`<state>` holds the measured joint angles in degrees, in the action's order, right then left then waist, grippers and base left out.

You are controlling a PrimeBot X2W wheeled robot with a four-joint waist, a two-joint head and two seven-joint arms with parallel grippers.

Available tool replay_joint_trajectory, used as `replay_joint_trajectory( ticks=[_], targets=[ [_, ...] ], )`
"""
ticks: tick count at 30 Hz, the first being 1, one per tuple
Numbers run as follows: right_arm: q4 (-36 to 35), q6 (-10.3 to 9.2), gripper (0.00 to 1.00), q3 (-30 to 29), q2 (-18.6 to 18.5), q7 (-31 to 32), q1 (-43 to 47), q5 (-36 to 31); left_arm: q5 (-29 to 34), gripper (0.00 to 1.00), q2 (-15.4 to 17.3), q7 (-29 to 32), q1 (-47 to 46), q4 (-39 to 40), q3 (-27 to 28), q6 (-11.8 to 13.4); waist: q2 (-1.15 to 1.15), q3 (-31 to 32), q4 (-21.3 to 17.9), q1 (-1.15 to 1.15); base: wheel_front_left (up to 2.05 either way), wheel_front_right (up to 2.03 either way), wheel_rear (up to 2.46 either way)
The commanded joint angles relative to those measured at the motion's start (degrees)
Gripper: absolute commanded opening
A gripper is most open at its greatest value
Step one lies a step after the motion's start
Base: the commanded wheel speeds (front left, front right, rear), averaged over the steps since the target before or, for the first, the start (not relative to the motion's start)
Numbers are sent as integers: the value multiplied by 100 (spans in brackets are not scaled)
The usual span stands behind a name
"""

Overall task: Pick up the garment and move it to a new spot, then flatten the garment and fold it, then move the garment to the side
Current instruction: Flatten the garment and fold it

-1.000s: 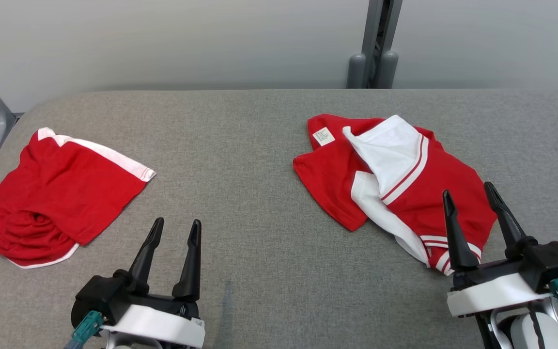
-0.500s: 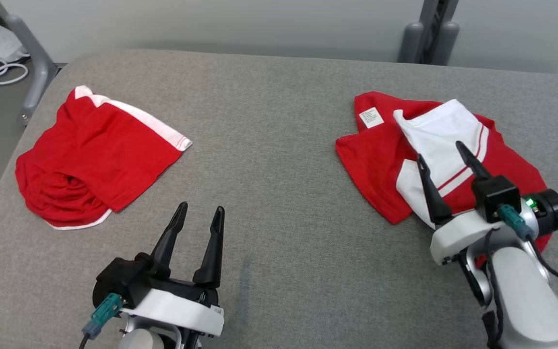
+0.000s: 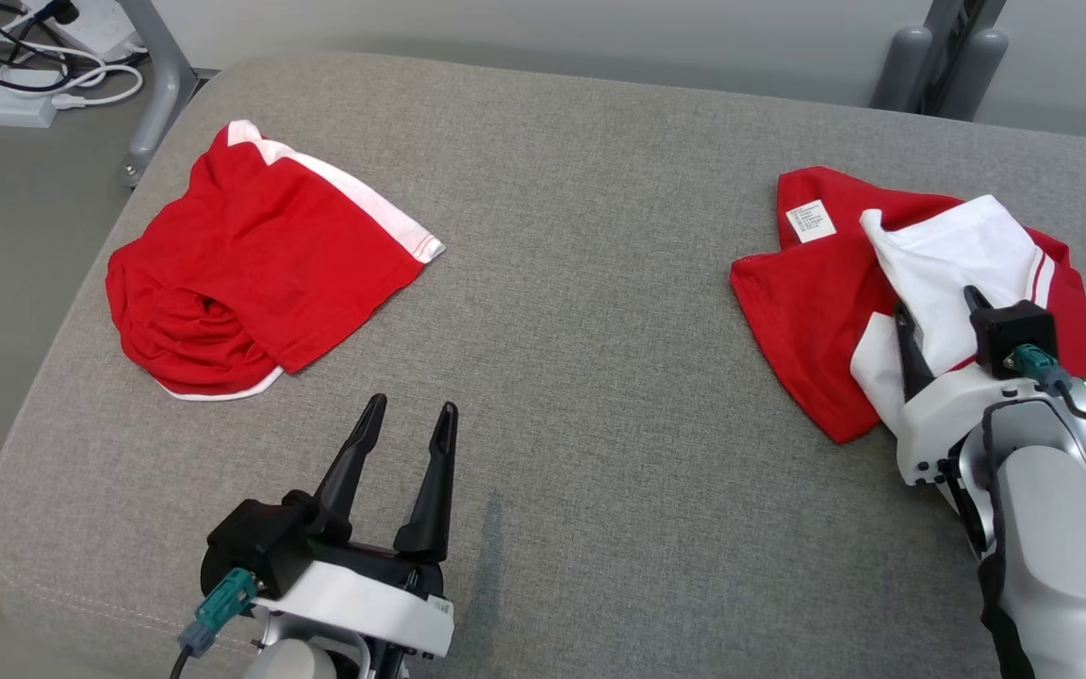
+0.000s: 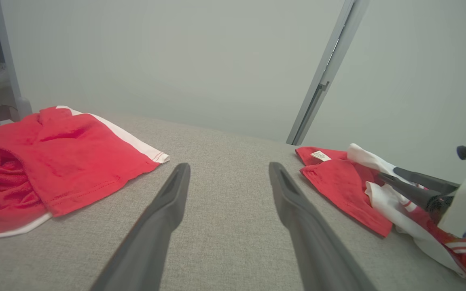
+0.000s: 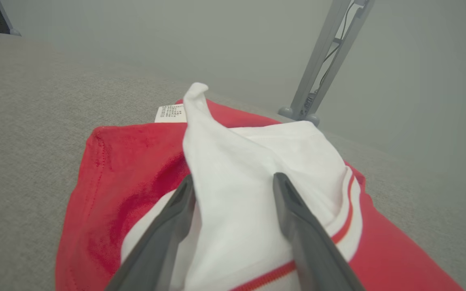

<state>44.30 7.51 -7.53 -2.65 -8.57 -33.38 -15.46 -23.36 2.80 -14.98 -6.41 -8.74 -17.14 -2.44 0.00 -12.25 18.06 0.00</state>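
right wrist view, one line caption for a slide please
Open right end effector framing the raised white fold of a crumpled red-and-white garment on grey padding.

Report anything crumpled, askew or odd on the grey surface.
Both garments lie rumpled. The red-and-white garment on the right has a white panel flopped across its red body and its white care label exposed. The red garment with white trim on the left is bunched at its near end. Nothing spilled.

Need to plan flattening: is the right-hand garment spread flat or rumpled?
Rumpled: the garment lies bunched, white panel folded over the red, care label exposed.
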Motion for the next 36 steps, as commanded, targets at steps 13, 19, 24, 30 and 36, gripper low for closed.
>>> replay_joint_trajectory(
  ticks=[13, 19, 24, 30, 36],
  targets=[
    [315, -4, 0, 400, -37, -563, -573, 1062, -27, 100, 18, -17, -28, -83, 53, 36, 0, 366, -191, 0, 0, 0, 0],
    [-4, -3, 0, 1026, -37, -623, -779, 1839, -2, 100, 18, -17, 95, -107, 75, 45, 0, 628, -278, 0, 0, 0, 0],
    [-555, -3, 0, 1864, -31, -507, -962, 2714, 17, 100, 19, -17, 201, -115, 88, 55, 0, 859, -288, 0, 0, 0, 0],
    [-1638, -3, 0, 2456, -54, -252, -1170, 4244, 28, 100, 17, -16, 346, -98, 118, 85, 0, 1021, -304, 0, 0, 0, 0],
    [-2438, -3, 0, 1445, -51, 98, -1040, 4984, 60, 100, 18, -17, 450, -58, 162, 81, 0, 1072, -363, 0, 0, 0, 0]
  ],
)
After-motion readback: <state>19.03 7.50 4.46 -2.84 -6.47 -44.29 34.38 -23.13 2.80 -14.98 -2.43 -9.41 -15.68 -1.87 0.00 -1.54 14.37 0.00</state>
